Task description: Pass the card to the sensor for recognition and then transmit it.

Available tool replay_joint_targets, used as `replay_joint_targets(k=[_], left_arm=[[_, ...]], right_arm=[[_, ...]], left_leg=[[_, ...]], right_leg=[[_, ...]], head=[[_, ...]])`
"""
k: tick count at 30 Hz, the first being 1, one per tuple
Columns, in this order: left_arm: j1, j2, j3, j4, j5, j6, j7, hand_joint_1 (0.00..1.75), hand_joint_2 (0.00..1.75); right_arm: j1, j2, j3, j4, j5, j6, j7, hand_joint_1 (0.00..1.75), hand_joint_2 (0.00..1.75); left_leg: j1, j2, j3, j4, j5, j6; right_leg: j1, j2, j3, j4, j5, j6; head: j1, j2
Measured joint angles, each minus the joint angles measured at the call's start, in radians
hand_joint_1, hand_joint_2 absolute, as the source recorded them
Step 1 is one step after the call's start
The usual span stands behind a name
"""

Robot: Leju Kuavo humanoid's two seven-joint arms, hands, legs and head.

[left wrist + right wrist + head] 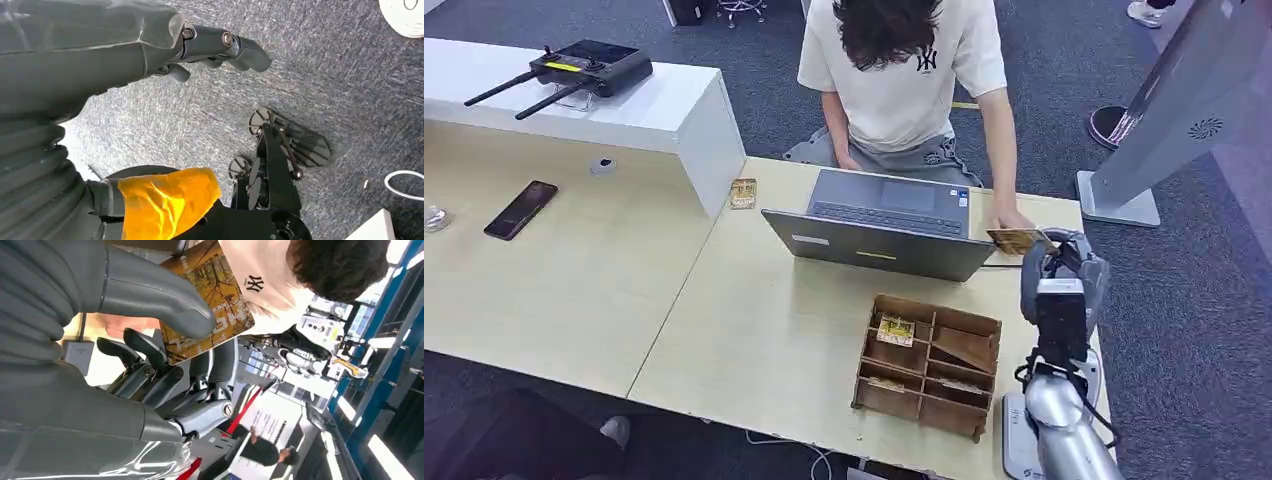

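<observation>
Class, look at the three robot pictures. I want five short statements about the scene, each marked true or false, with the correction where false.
1. The right hand holds a card. True.
2. The laptop lies closed. False: it stands open, its keyboard toward the person.
3. The left hand holds a card. False: it holds nothing and hangs over the carpet.
4. A phone lies on the left table. True.
5. The wooden organizer stands on the white counter. False: it stands on the table near the laptop; the counter carries a black device with antennas.
</observation>
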Motion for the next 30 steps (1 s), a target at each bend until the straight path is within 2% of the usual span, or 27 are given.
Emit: replay_joint_targets(k=[16,30], left_arm=[[0.004,0.000,0.002,0.000,0.003,0.000,0.000,0.00,1.75],[0.010,0.001,0.006,0.000,0.007,0.000,-0.003,0.00,1.75]], right_arm=[[0.023,-0.005,-0.061,-0.008,-0.102,0.035,0.005,1.75,1.75],[0.025,-0.016,-0.126,0.026,-0.213,0.119,0.033,1.75,1.75]], left_leg=[[0.000,0.000,0.000,0.000,0.000,0.000],[0.000,0.000,0.000,0.000,0.000,0.000]], right_leg=[[0.000,0.000,0.000,0.000,0.000,0.000],[0.000,0.000,0.000,0.000,0.000,0.000]], head=[[0.000,0.000],[0.000,0.000]])
